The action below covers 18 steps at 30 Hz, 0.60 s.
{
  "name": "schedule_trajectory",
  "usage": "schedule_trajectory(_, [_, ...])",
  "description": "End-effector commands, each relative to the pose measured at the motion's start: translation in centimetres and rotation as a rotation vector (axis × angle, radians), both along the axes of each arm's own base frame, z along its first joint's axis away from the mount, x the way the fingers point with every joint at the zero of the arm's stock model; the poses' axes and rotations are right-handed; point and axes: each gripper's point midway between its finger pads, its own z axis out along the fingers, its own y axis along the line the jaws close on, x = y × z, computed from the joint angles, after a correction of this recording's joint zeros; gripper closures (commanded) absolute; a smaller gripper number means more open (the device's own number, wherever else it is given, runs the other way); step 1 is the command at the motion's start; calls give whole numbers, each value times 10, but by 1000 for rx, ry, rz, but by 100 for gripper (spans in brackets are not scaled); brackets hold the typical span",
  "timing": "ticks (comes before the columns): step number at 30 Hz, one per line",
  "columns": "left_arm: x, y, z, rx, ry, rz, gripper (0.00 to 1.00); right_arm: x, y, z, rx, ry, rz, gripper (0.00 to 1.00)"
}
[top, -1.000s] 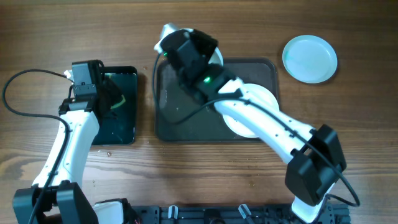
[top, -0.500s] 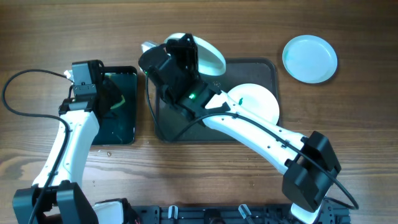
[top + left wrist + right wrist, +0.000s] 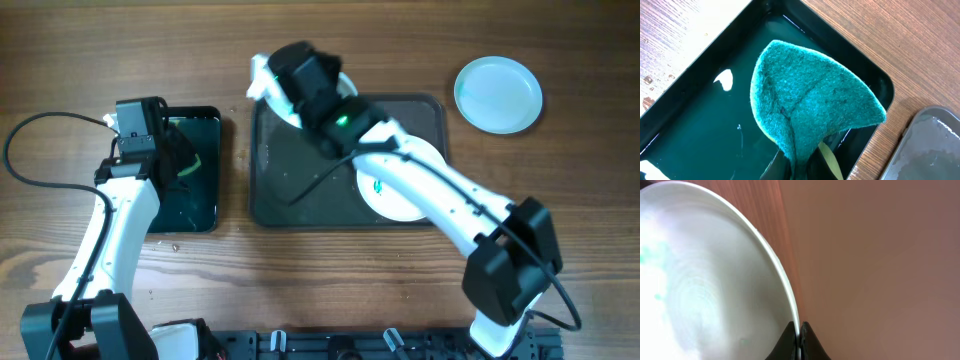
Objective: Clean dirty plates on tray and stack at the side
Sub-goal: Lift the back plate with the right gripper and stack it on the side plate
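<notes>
Being pinched by the right gripper (image 3: 799,331), the white plate (image 3: 715,280) is being moved, well away from the sponge (image 3: 810,100) pinched by the left gripper (image 3: 800,167).

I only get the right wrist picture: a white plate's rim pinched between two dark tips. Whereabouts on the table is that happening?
Observer: Seen from overhead, the right gripper holds that white plate at the far left corner of the dark grey tray.
Visitor: Is it the only plate there?
Observer: No, a second white plate lies in the tray's right half, with a green smear on it.
Visitor: And the other arm?
Observer: The left gripper pinches a teal sponge over a glossy black tray, left of the grey one.
</notes>
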Motion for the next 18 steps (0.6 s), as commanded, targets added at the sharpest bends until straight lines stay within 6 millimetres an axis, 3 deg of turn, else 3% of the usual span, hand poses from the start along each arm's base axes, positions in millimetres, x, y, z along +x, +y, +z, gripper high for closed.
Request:
schedule_trajectory(1, [-2, 4, 0, 7, 0, 19, 96, 22, -34, 6, 398, 133, -105, 96])
schedule_trajectory(5, [-1, 4, 1, 8, -4, 19, 96, 40, -92, -9, 764, 343, -260, 96])
schedule_trajectory(8, [1, 5, 2, 10, -16, 19, 96, 51, -148, -10, 1019, 459, -370, 96])
schedule_trajectory(12, [2, 5, 3, 10, -20, 19, 96, 62, -250, -16, 1273, 462, -671, 96])
schedule_trajectory(16, [2, 5, 3, 10, -20, 19, 96, 56, -335, -28, 1373, 405, -886, 96])
schedule_trajectory(18, [2, 5, 3, 10, -20, 19, 96, 49, -367, -37, 1376, 369, -963, 96])
